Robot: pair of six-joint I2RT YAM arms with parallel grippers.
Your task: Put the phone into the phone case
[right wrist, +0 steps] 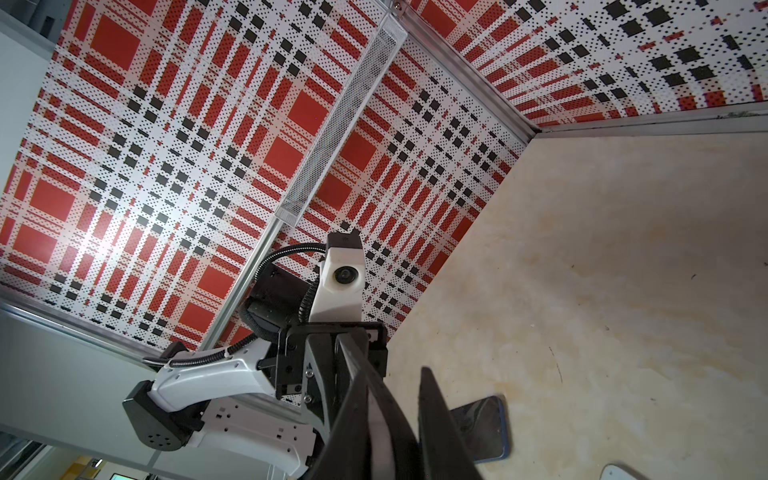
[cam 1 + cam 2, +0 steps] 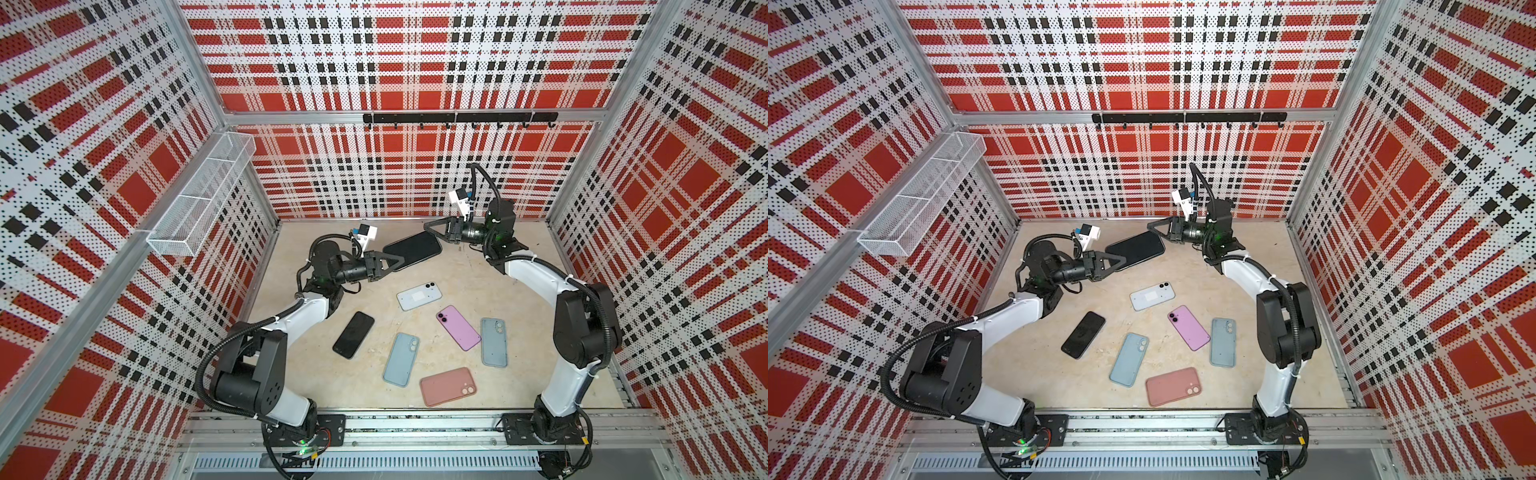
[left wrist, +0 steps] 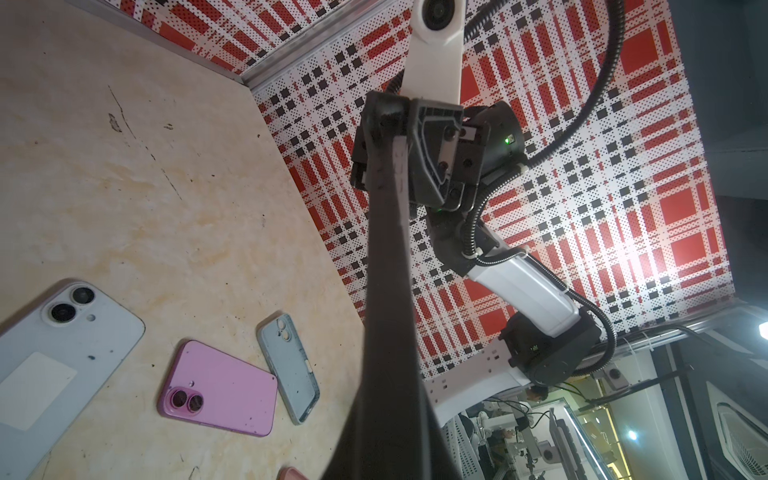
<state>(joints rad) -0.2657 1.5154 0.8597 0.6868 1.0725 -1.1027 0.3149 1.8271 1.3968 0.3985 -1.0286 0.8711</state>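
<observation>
A dark phone [image 2: 413, 248] [image 2: 1136, 248] hangs screen up above the back of the table, spanning the gap between my two grippers. My left gripper [image 2: 400, 261] is shut on its near left end. At its far right end my right gripper [image 2: 428, 227] is shut, one finger on each side of that end in the left wrist view [image 3: 395, 124]. Edge-on, the phone [image 3: 386, 291] shows a pale strip beside a dark one; I cannot tell if a case is on it. Phone cases lie on the table: a blue case [image 2: 401, 359], a grey-blue case [image 2: 493, 343] and a salmon case [image 2: 448, 386].
A pale phone [image 2: 419, 296], a pink phone [image 2: 458, 327] and a black phone [image 2: 353, 334] lie mid-table among the cases. A wire basket [image 2: 199, 199] hangs on the left wall and a hook rail [image 2: 459, 118] on the back wall.
</observation>
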